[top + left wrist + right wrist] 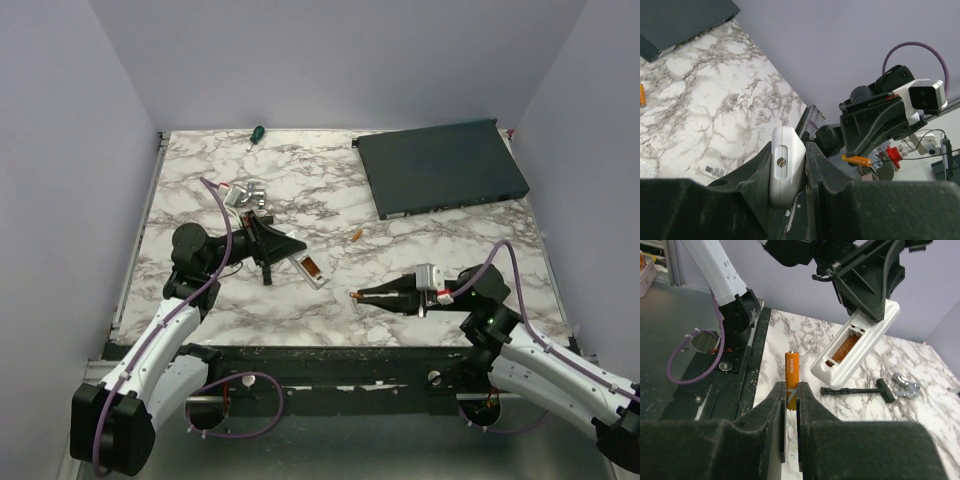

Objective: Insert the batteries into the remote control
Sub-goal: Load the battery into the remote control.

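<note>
Here, left jaws clamp the remote control point(871, 340), its bay point(845, 347) open; right jaws clamp a battery point(792, 375).

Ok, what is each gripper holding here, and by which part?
The left gripper clamps the remote by one end. The right gripper pinches a battery by its lower part, the upper end sticking out.

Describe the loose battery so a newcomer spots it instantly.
Start at the large dark box at back right. Just off its near-left corner lies a short orange battery. Unlike the battery pinched in the right tool, it lies free on the marble.
</note>
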Controlling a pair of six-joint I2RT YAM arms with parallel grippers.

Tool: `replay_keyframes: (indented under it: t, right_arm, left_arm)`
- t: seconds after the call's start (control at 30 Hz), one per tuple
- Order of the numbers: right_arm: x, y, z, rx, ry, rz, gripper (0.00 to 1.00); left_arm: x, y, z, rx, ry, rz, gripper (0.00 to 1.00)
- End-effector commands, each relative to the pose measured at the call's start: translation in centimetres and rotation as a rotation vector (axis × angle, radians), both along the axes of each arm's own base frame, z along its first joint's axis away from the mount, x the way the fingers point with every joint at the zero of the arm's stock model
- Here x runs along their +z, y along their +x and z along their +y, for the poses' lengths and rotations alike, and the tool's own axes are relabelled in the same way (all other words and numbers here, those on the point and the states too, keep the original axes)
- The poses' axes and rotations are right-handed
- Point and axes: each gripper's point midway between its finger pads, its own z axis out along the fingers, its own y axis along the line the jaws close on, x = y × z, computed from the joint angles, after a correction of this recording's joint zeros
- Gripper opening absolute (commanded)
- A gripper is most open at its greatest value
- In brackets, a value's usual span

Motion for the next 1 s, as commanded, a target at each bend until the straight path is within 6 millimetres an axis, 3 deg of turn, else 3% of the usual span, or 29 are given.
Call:
replay_keyframes:
  t: [0.0,0.13,0.3,0.67,0.97]
  right_arm:
    - [2.4,1.9,0.4,-0.089,0.078,0.136,0.01]
    - [3.3,2.9,0.8,-0.121,0.105,0.301,0.01]
    - [4.2,6.0,0.6,-0.289,0.135,0.493,0.01]
    - [4.4,7.0,-0.4,-0.368,0.173,0.479,0.01]
    - [3.7,7.3,0.0,-0.368,0.148,0.473,0.01]
  left_arm:
    - [1.7,-0.9,-0.6,-0.055,-0.056,-0.114,0.00]
    - [1.9,-1.3,-0.8,-0.082,-0.075,-0.135,0.00]
    - [2.4,-1.9,-0.9,-0.107,-0.095,-0.174,0.00]
    - [2.7,-2.0,-0.9,-0.103,-0.107,-0.183,0.00]
    - [2.8,-2.3,-1.0,-0.114,-0.109,-0.190,0.00]
